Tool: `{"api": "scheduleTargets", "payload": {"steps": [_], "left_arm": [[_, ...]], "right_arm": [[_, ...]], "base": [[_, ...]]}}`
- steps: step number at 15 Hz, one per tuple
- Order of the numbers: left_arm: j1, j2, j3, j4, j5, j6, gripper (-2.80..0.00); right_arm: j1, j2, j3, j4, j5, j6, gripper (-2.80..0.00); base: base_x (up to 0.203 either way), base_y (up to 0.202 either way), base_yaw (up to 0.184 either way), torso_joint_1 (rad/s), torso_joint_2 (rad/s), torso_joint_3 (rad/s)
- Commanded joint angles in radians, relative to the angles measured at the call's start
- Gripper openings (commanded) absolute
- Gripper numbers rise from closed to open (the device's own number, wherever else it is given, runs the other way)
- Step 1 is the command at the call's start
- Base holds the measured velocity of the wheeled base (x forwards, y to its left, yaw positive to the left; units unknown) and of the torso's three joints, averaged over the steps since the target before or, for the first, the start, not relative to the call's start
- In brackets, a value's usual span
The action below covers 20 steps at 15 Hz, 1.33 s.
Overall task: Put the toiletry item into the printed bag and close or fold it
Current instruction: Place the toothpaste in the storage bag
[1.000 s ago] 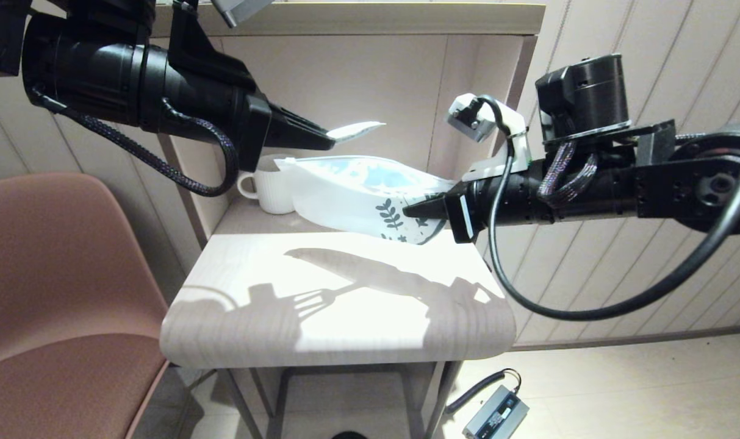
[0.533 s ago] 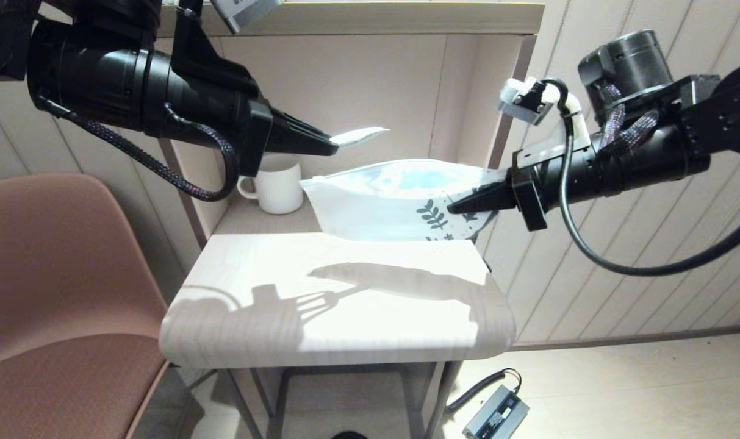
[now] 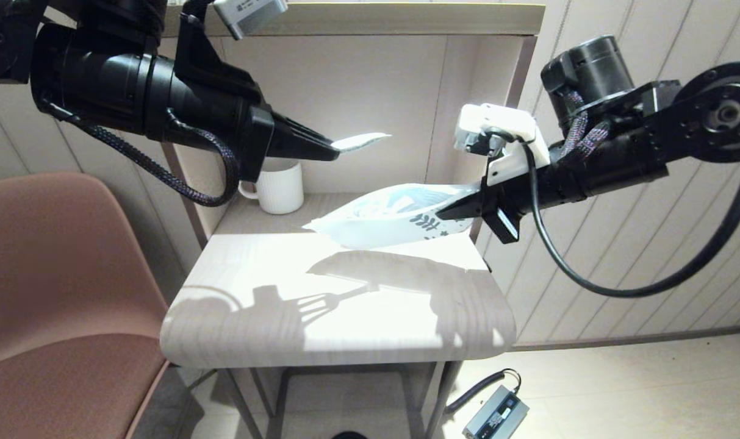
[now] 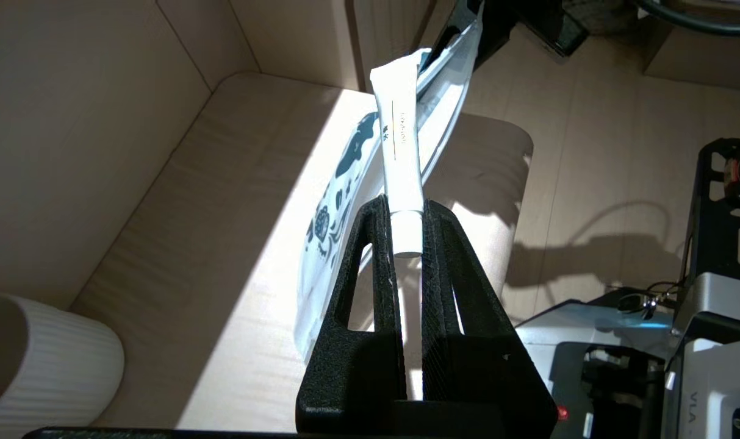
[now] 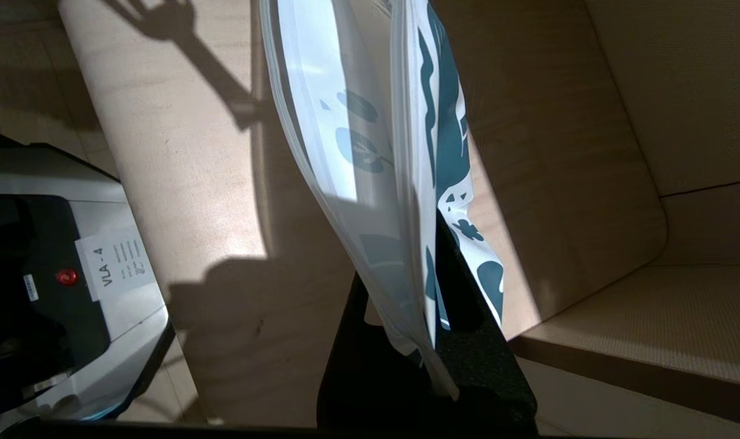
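- The worktop lies below both pincers, brightly lit, with their shadows cast on it; nothing of the task rests flat on it
- The printed bag hangs in the air, pinched at its leaf-printed end by the right pincer, whose jaws are pressed together on the film; the far, plain end droops away from that pincer toward the worktop, and whether it touches the surface I cannot tell
- In the right wrist view the bag shows 2 layers parted slightly, so the mouth looks at least partly open along its edge. It is thin and soft, light, likely slippery; held by 1 corner it sags and may collapse shut, so a grip near the zip edge seems best
- A white ribbed mug stands on the worktop beneath the left pincer, behind the bag's loose end
- The left pincer hovers above and apart from the bag, jaws closed on the toiletry item, gripped at its cap end with the flat tail pointing toward the right pincer
- In the left wrist view the item reads as a small soft tube: light, slightly squashy, stiffest at the cap, so the present hold seems sound for steering its tail into the mouth
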Motion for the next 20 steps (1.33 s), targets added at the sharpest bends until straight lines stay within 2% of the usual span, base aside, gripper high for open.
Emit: {"api": "scheduleTargets", "payload": {"steps": [1, 3, 5, 6, 14, 16, 20], "left_arm": [[-0.002, -0.009, -0.002, 0.02, -0.023, 0.006, -2.8], [-0.014, -0.017, -0.002, 0.112, -0.049, 0.057, -2.8], [-0.031, -0.019, -0.001, 0.225, -0.063, 0.161, -2.8], [-0.039, -0.011, -0.001, 0.247, -0.063, 0.191, -2.8], [-0.04, 0.114, -0.01, 0.171, -0.041, 0.2, -2.8], [-0.041, 0.13, -0.009, 0.157, -0.012, 0.2, -2.8], [-0.041, 0.128, -0.013, 0.152, -0.011, 0.197, -2.8]], "right_arm": [[0.003, 0.014, -0.008, -0.001, -0.002, -0.002, -2.8], [0.001, 0.015, -0.022, -0.002, -0.002, -0.002, -2.8], [0.003, 0.017, -0.024, -0.002, -0.002, 0.0, -2.8], [0.006, 0.014, -0.024, -0.002, -0.002, 0.0, -2.8], [0.057, -0.037, 0.02, -0.002, -0.01, 0.005, -2.8], [0.082, -0.049, 0.029, -0.002, -0.028, 0.005, -2.8], [0.091, -0.072, 0.071, -0.003, -0.028, 0.006, -2.8]], "base": [[0.0, 0.0, 0.0, 0.0, 0.0, 0.0], [0.0, 0.0, 0.0, 0.0, 0.0, 0.0], [0.0, 0.0, 0.0, 0.0, 0.0, 0.0], [0.0, 0.0, 0.0, 0.0, 0.0, 0.0], [0.0, 0.0, 0.0, 0.0, 0.0, 0.0], [0.0, 0.0, 0.0, 0.0, 0.0, 0.0], [0.0, 0.0, 0.0, 0.0, 0.0, 0.0]]}}
